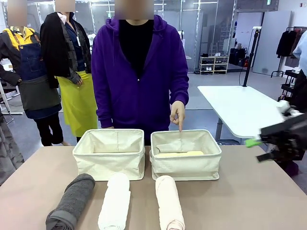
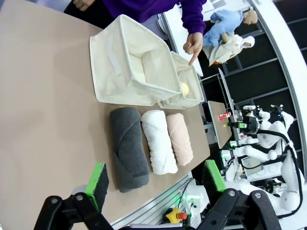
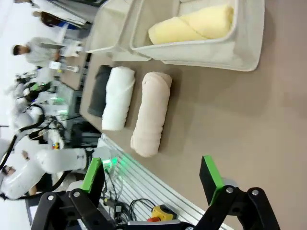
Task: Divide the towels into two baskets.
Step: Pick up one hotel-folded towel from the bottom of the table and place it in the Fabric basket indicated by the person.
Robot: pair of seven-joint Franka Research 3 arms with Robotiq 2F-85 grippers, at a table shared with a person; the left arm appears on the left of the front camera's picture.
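On the table's (image 1: 249,191) left side, the left gripper (image 2: 156,177) hangs with jaws spread wide, holding nothing. Just ahead of it three rolls lie side by side: the dark grey towel (image 1: 72,201), the white towel (image 1: 115,201) and the pale pink towel (image 1: 169,203). Beyond them stand two cream baskets (image 1: 109,163). The right one holds the one pale yellow towel (image 1: 180,154), directly beneath a person's hand (image 1: 177,112) pointing one finger down. Farther right, the right gripper (image 3: 151,176) is equally wide apart and grips nothing, with the pink roll the nearest to it.
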